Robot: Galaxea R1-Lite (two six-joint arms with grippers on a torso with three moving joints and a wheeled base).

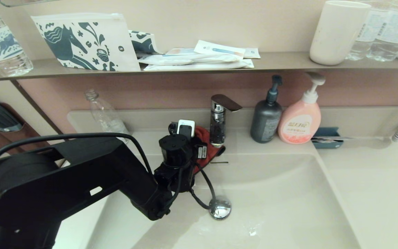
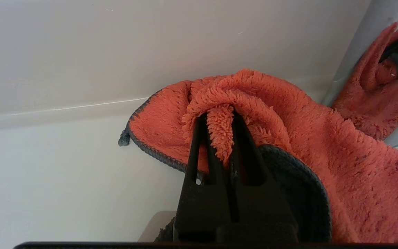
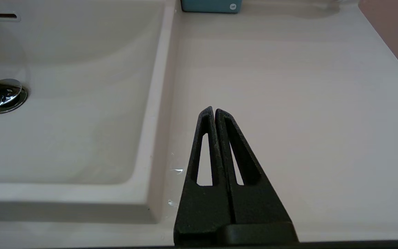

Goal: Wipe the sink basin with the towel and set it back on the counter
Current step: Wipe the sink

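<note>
- Two pump bottles, one dark grey [image 1: 266, 119] and one pink [image 1: 300, 119], are seen on the counter [image 1: 365, 173] behind the sink basin [image 1: 282, 200], beside the chrome faucet [image 1: 219, 117].
- The towel [image 2: 288, 114] is bunched on the back ledge against the faucet base.
- A fold of it is pinched by the left gripper [image 2: 219, 121], reached across the basin.
- The right gripper [image 3: 214, 110] is held closed and empty over the counter.

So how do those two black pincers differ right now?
The left gripper is pinching a fold of the orange towel on the counter beside the tap; the right gripper holds nothing. The left is at work behind the basin; the right sits over bare counter beside it. Both are black and shut.
</note>
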